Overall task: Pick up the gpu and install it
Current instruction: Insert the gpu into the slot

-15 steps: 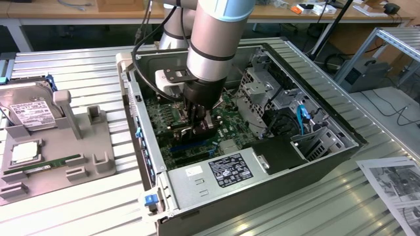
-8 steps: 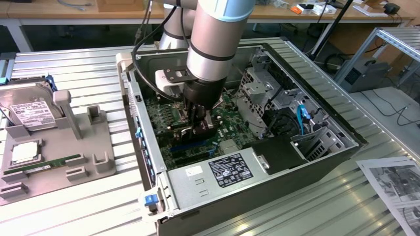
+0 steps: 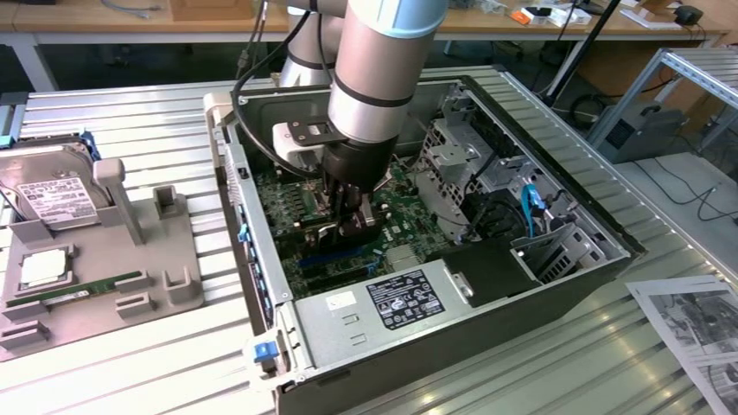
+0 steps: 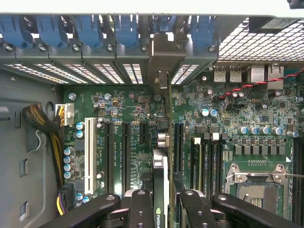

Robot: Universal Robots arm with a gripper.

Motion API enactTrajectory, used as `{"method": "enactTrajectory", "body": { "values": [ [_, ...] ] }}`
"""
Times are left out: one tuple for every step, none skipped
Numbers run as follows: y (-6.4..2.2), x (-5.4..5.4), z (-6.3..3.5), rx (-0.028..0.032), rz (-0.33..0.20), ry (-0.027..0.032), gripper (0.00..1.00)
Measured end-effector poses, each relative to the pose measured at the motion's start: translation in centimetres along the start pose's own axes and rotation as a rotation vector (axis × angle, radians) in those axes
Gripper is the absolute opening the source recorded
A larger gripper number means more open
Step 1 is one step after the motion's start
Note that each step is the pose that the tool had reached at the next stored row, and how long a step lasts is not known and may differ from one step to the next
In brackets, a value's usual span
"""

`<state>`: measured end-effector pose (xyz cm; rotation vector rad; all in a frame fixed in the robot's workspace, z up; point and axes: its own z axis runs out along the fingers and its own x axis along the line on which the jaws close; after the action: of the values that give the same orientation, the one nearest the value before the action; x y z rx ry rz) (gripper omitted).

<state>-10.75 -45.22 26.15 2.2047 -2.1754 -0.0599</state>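
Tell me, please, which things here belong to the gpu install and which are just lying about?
Part of the job: gpu, clamped edge-on in the gripper; motherboard slots; open computer case.
Lying about: hard drive, memory stick and silver square chip on the grey holder; printed sheets.

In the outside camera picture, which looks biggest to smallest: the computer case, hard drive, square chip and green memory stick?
1. computer case, by far.
2. hard drive.
3. square chip and green memory stick: too alike to rank; the stick is longer, the chip wider.
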Motion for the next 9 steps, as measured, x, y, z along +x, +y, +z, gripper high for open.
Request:
{"method": "enactTrajectory", "body": {
  "values": [
    [0.0, 0.0, 0.0, 0.0, 0.0, 0.0, 0.27],
    [0.0, 0.0, 0.0, 0.0, 0.0, 0.0, 0.27],
    [0.0, 0.0, 0.0, 0.0, 0.0, 0.0001, 0.27],
    [0.0, 0.0, 0.0, 0.0, 0.0, 0.0001, 0.27],
    [0.0, 0.0, 0.0, 0.0, 0.0, 0.0, 0.27],
    [0.0, 0.0, 0.0, 0.0, 0.0, 0.0, 0.27],
    [0.0, 0.0, 0.0, 0.0, 0.0, 0.0, 0.27],
    [0.0, 0.0, 0.0, 0.0, 0.0, 0.0, 0.27],
    [0.0, 0.0, 0.0, 0.0, 0.0, 0.0001, 0.27]
  ]
}}
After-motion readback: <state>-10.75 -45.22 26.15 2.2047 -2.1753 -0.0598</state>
